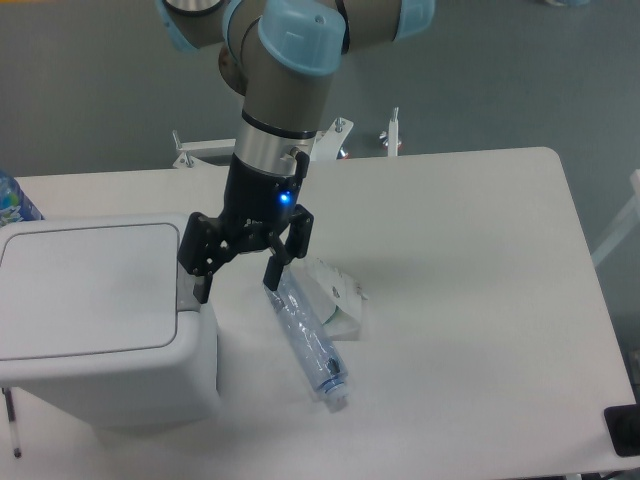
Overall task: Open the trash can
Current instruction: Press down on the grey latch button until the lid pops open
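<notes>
- A white trash can [100,320] sits at the table's [480,300] left front edge, its flat lid [90,285] down and shut.
- The gripper [237,282] hangs just beside the can's right rim, fingers spread, holding nothing.
- A clear bottle [310,345] lies on the table beside it.
- Opening looks not yet done; the press at the rim seems left.
</notes>
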`<state>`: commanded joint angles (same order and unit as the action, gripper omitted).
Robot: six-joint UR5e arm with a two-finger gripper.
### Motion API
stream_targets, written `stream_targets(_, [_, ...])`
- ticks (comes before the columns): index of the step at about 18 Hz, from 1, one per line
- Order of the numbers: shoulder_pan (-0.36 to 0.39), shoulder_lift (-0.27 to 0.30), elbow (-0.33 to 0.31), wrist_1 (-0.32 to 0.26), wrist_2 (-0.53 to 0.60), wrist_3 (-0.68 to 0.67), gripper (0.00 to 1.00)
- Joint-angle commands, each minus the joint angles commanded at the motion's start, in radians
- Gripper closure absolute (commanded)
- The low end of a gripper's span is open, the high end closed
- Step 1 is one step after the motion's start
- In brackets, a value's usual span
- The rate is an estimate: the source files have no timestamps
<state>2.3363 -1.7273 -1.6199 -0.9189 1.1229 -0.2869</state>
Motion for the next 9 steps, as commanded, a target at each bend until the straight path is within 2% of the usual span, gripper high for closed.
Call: stream_targets(9, [0.0,-0.002,-0.008,0.003,0.0,0.002,0.0])
